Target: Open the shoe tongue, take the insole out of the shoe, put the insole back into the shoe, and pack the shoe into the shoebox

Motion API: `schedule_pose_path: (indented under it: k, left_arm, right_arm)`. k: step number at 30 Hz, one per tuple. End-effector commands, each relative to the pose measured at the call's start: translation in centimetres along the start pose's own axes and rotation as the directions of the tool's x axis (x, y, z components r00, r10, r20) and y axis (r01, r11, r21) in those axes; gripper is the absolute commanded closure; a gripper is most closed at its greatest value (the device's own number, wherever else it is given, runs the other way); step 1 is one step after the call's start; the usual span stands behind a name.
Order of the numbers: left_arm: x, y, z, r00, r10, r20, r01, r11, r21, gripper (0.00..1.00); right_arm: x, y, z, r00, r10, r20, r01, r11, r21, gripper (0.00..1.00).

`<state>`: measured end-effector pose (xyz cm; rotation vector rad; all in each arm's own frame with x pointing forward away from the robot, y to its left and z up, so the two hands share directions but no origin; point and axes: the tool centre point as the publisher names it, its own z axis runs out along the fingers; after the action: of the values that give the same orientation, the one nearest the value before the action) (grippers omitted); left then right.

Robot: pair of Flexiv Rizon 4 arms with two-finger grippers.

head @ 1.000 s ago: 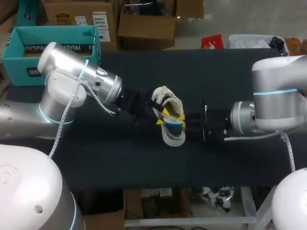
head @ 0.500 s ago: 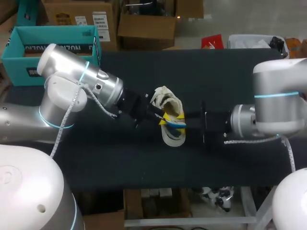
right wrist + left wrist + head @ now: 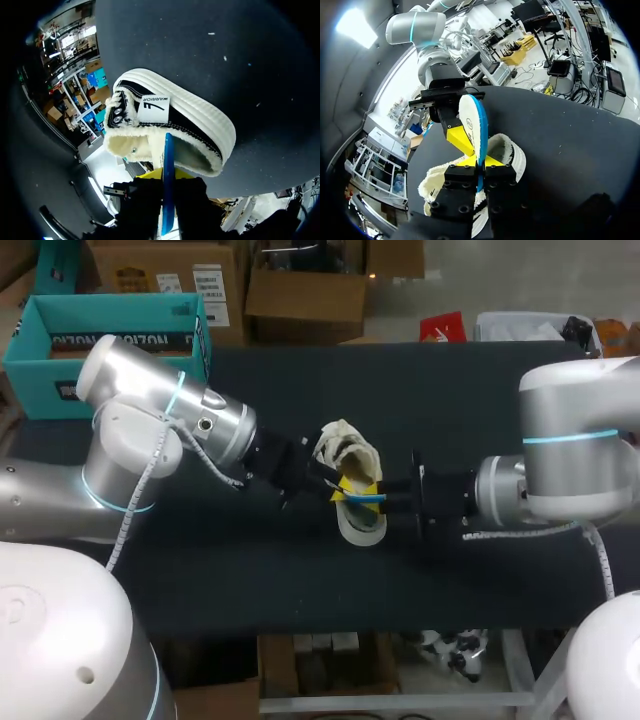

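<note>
Looking down from the head camera, I see the shoe (image 3: 348,452) lying near the middle of the black tabletop (image 3: 450,400), with my two arms meeting over it from opposite sides. The insole (image 3: 366,499), white on one face and blue on the other, is out of the shoe and held edge-up just above its heel end.

My left pincer (image 3: 336,488) is clamped on the insole. In the left wrist view the thin blue edge runs straight between its yellow tips (image 3: 492,161). My right pincer (image 3: 386,496) grips the same insole from the other end. In the right wrist view the fingers press in on both sides of the blue edge (image 3: 168,200).

Ahead of the right pincer, the shoe's fleece-lined opening faces the camera, with black upper and ribbed white sole beyond it. The teal shoebox (image 3: 40,350) sits open past the tabletop's far left corner, well apart from the shoe.
</note>
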<state>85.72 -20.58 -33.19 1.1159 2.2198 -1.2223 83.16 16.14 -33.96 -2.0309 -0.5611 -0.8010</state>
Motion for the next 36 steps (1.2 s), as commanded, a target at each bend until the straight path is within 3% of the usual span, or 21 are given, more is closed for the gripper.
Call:
schedule_pose_path:
  k: [1,9,14,16,17,19,23,24,26,32,34,35,36]
  left_arm:
    - [-0.2,1.2,0.4,1.000,-0.020,0.008,0.020,1.000,-0.008,1.00]
    - [-0.9,3.4,0.7,0.996,-0.083,0.021,0.083,0.996,-0.018,1.00]
    - [-0.7,3.2,0.6,0.996,-0.090,0.016,0.090,0.996,-0.010,1.00]
    - [-0.5,2.7,0.4,0.997,-0.079,0.009,0.079,0.997,-0.006,0.91]
    - [-0.3,2.3,0.3,0.998,-0.070,0.008,0.070,0.998,-0.003,0.80]
    - [-0.2,1.7,0.2,0.999,-0.054,0.010,0.053,0.999,0.006,0.74]
    - [-0.2,0.6,0.2,1.000,-0.023,0.012,0.023,1.000,0.019,0.78]
    - [-0.2,0.3,0.1,1.000,-0.017,0.012,0.017,1.000,0.023,0.82]
    - [-0.2,-0.1,0.2,1.000,-0.003,0.012,0.002,1.000,0.023,1.00]
    - [-0.3,-0.3,0.6,1.000,0.007,0.004,-0.007,1.000,0.021,1.00]
    - [-0.3,-0.3,0.7,1.000,0.005,0.004,-0.005,1.000,0.019,1.00]
    - [-0.3,-0.2,0.7,1.000,0.003,0.004,-0.003,1.000,0.018,1.00]
    - [-0.3,-0.2,0.7,1.000,0.001,0.005,-0.001,1.000,0.017,1.00]
  right_arm:
    - [0.4,1.2,0.6,1.000,0.006,0.017,-0.006,1.000,0.004,1.00]
    - [0.7,3.2,1.2,0.999,0.026,0.028,-0.026,1.000,0.000,1.00]
    - [0.6,3.7,1.3,0.999,0.039,0.030,-0.039,0.999,0.000,1.00]
    - [0.5,3.8,1.2,0.999,0.044,0.028,-0.044,0.999,-0.002,1.00]
    - [0.5,3.9,1.1,0.999,0.046,0.027,-0.046,0.999,-0.003,1.00]
    - [0.4,4.0,1.1,0.998,0.050,0.026,-0.050,0.999,-0.005,1.00]
    - [0.4,4.0,1.1,0.998,0.054,0.026,-0.054,0.999,-0.008,1.00]
    - [0.4,4.0,1.0,0.998,0.055,0.026,-0.055,0.998,-0.008,1.00]
    - [0.3,4.1,1.0,0.998,0.057,0.024,-0.057,0.998,-0.008,1.00]
    - [0.1,3.7,1.0,0.998,0.055,0.017,-0.055,0.998,-0.005,1.00]
    - [0.0,3.3,0.8,0.999,0.052,0.013,-0.052,0.999,-0.006,0.73]
    - [0.0,3.2,0.8,0.999,0.049,0.010,-0.049,0.999,-0.008,0.64]
    - [-0.1,3.0,0.7,0.999,0.047,0.009,-0.047,0.999,-0.011,0.65]
